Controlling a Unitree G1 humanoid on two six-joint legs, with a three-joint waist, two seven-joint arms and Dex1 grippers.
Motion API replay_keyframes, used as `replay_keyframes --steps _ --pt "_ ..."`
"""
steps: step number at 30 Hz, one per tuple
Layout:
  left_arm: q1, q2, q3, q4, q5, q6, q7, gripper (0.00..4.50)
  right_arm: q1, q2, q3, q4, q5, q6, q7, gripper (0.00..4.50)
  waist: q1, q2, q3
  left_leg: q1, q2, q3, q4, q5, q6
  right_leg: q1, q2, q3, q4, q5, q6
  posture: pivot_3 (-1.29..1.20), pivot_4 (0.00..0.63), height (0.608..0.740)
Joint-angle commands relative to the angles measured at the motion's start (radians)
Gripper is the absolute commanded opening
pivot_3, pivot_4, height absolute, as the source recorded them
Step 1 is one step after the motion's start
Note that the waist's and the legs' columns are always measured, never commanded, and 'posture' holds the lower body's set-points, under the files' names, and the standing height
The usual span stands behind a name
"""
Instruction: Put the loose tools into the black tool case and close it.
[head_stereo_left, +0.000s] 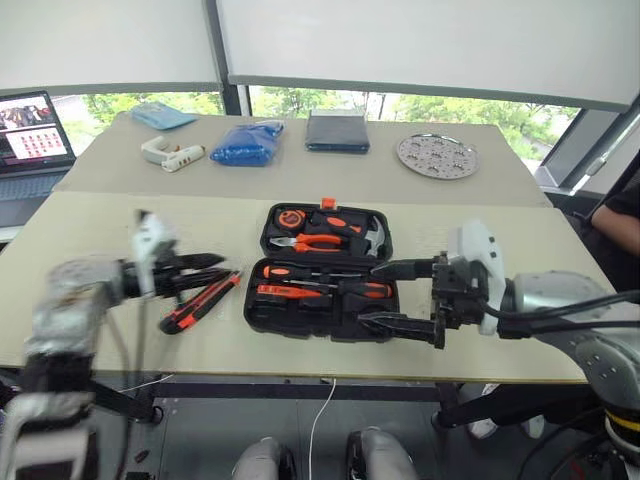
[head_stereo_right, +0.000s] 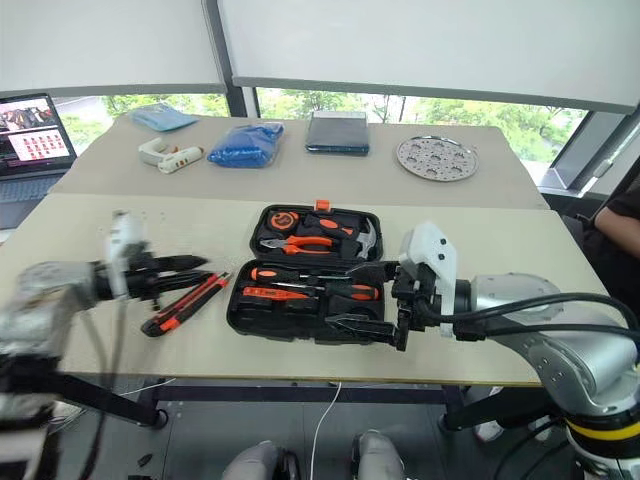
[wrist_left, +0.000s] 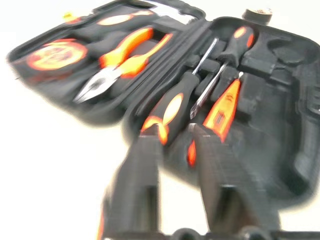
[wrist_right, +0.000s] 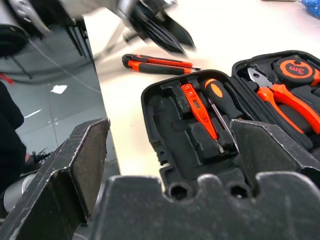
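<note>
Orange-black utility knife (head_stereo_left: 200, 302) lies outside the open black plastic tool case (head_stereo_left: 322, 272); both claws, left (head_stereo_left: 205, 268) and right (head_stereo_left: 392, 297), gape empty, so closing now would likely strand it on the desk (head_stereo_left: 120, 215).

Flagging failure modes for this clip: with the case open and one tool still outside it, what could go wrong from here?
1. The orange-black utility knife lies on the table outside the open black plastic tool case; closing now would leave it out.
2. The right tool, fingers spread, hovers at the case's right end and could nudge it.
3. The screwdrivers and slim orange tool may sit proud of their slots and block the lid.
</note>
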Motion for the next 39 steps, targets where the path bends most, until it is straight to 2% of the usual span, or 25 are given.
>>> replay_keyframes --steps 1,4,7,10,16,19,24,27,32,33,35,37,39 --pt "0.210 0.029 0.203 -0.166 -0.046 0.107 0.083 3.23 -0.048 0.005 0.038 0.028 -0.040 -0.062 0.085 4.50 0.009 0.000 0.000 0.000 0.000 0.000 0.000 0.000 0.000 0.000 0.000 0.000 -0.001 0.000 0.000 0.00 0.150 0.718" --pt "0.364 0.034 0.301 -0.211 -0.044 0.123 0.109 4.38 -0.074 0.012 0.083 0.056 -0.080 -0.095 0.148 4.50 0.026 0.000 0.001 -0.001 0.000 0.000 0.000 -0.004 -0.007 0.000 -0.001 -0.001 -0.002 -0.001 0.000 0.00 0.150 0.718" --pt "0.416 0.047 0.309 -0.239 -0.051 0.134 0.121 4.44 -0.091 0.024 0.111 0.075 -0.109 -0.113 0.178 4.50 0.047 0.001 0.001 -0.002 0.000 -0.001 0.000 -0.008 -0.011 -0.001 -0.008 -0.002 -0.002 -0.001 0.000 0.00 0.150 0.718" --pt "0.396 0.068 0.269 -0.257 -0.060 0.148 0.130 4.44 -0.101 0.037 0.122 0.082 -0.124 -0.116 0.189 4.50 0.056 0.001 0.001 -0.002 -0.001 -0.002 0.000 -0.008 -0.012 -0.005 -0.012 -0.004 -0.002 -0.003 -0.004 0.00 0.150 0.718" --pt "0.117 0.142 -0.034 -0.188 0.033 0.219 0.196 4.44 -0.067 0.052 0.111 0.045 -0.132 -0.100 0.157 4.50 0.062 0.001 0.001 -0.004 -0.002 -0.002 0.000 -0.008 -0.012 -0.002 -0.011 -0.005 -0.001 0.000 0.000 0.00 0.150 0.718" --pt "-0.012 0.146 -0.196 -0.135 0.080 0.255 0.177 4.44 -0.041 0.056 0.101 0.012 -0.140 -0.096 0.126 4.50 0.055 0.001 0.001 -0.003 -0.004 -0.001 -0.001 -0.008 -0.012 -0.001 -0.003 -0.006 -0.001 0.000 -0.001 0.00 0.150 0.718" --pt "-0.117 0.137 -0.397 -0.039 0.161 0.276 0.151 4.44 0.000 0.053 0.081 -0.041 -0.133 -0.088 0.080 4.50 0.035 0.001 0.001 -0.002 -0.002 0.004 -0.001 -0.007 -0.011 -0.003 0.003 -0.004 0.000 -0.002 0.000 0.00 0.150 0.718" --pt "-0.133 0.134 -0.430 0.001 0.193 0.248 0.154 3.70 0.012 0.051 0.072 -0.055 -0.128 -0.084 0.063 4.50 0.036 0.003 0.000 0.001 -0.001 0.006 -0.003 -0.006 -0.009 -0.002 0.003 -0.003 0.001 -0.003 -0.001 0.00 0.150 0.718" --pt "-0.140 0.135 -0.396 0.071 0.214 0.210 0.172 1.88 0.032 0.045 0.050 -0.068 -0.112 -0.073 0.049 4.50 0.034 0.003 0.000 0.004 -0.001 0.006 -0.005 -0.007 -0.014 -0.001 0.002 -0.001 0.001 -0.004 -0.002 0.00 0.150 0.718" --pt "-0.166 0.128 -0.333 0.076 0.160 0.221 0.158 1.70 0.039 0.039 0.042 -0.072 -0.103 -0.065 0.051 4.50 0.033 0.003 0.000 0.004 0.000 0.006 -0.005 -0.007 -0.014 -0.001 0.002 -0.001 0.001 -0.004 -0.002 0.00 0.150 0.718" --pt "-0.202 0.128 -0.237 0.074 0.078 0.119 0.084 1.70 0.054 0.027 0.023 -0.077 -0.071 -0.040 0.054 4.50 0.032 0.002 0.001 0.004 0.000 0.006 -0.005 -0.007 -0.014 -0.002 0.002 -0.001 0.002 -0.004 -0.002 0.00 0.150 0.718" --pt "-0.231 0.134 -0.196 0.056 0.017 0.033 -0.011 1.70 0.066 0.012 0.006 -0.083 -0.040 -0.021 0.060 4.50 0.033 0.001 0.001 0.000 0.001 0.006 -0.004 -0.006 -0.014 -0.006 0.002 -0.001 0.003 -0.003 -0.003 0.00 0.150 0.718" --pt "-0.279 0.136 -0.198 0.037 -0.041 0.032 -0.104 1.70 0.081 -0.006 -0.006 -0.093 -0.027 -0.015 0.069 4.50 0.040 0.001 0.001 -0.004 0.001 0.005 -0.002 -0.003 -0.008 -0.008 0.002 -0.002 0.003 -0.002 -0.004 0.00 0.150 0.718"
